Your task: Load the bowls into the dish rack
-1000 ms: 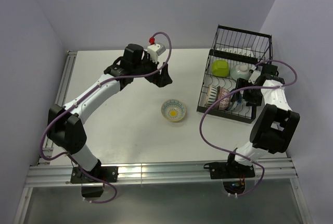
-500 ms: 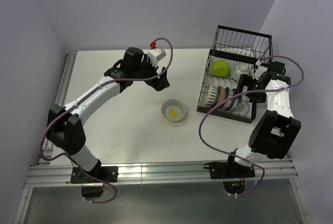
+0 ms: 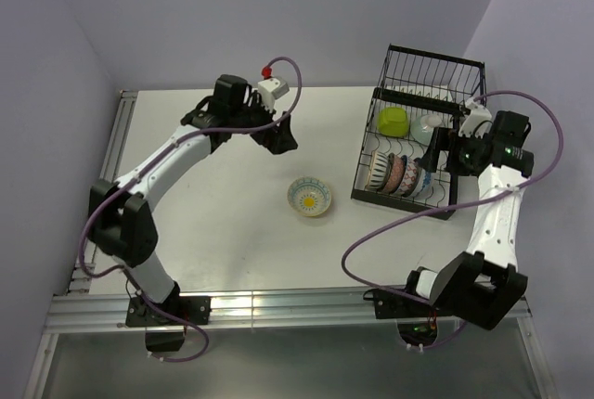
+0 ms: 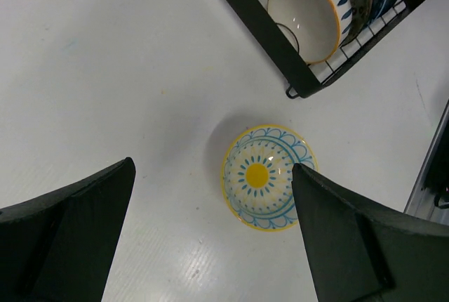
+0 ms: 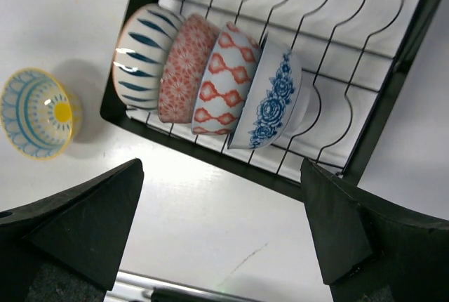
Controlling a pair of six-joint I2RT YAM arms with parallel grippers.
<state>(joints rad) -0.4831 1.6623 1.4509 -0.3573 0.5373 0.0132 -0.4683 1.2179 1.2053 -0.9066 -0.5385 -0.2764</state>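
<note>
The left gripper [image 3: 281,137] hangs above the white table [image 3: 213,218] with its two dark fingers spread wide and nothing between them. Seen from its wrist camera, the gap between the fingers frames a small round bowl with a yellow rim and a blue pattern around a yellow centre [image 4: 268,177]. This bowl sits upright on the table, clear of both fingers and near the corner of the black wire dish rack [image 3: 399,204].

The right gripper [image 3: 444,151] hovers over the right side of that rack, its jaws likewise released and empty. Below it four bowls stand on edge in the curved slots, packed one against the next. From the outer end they are a white bowl with dark blue stripes [image 5: 144,56], an orange-red patterned bowl [image 5: 184,70], a white bowl with orange-red diamonds [image 5: 226,81] and a white bowl with blue flowers [image 5: 272,102].

Further back in the rack lie a lime-green rounded item [image 3: 393,122] and a small white dish [image 3: 430,125], in front of the taller wire basket section.
</note>
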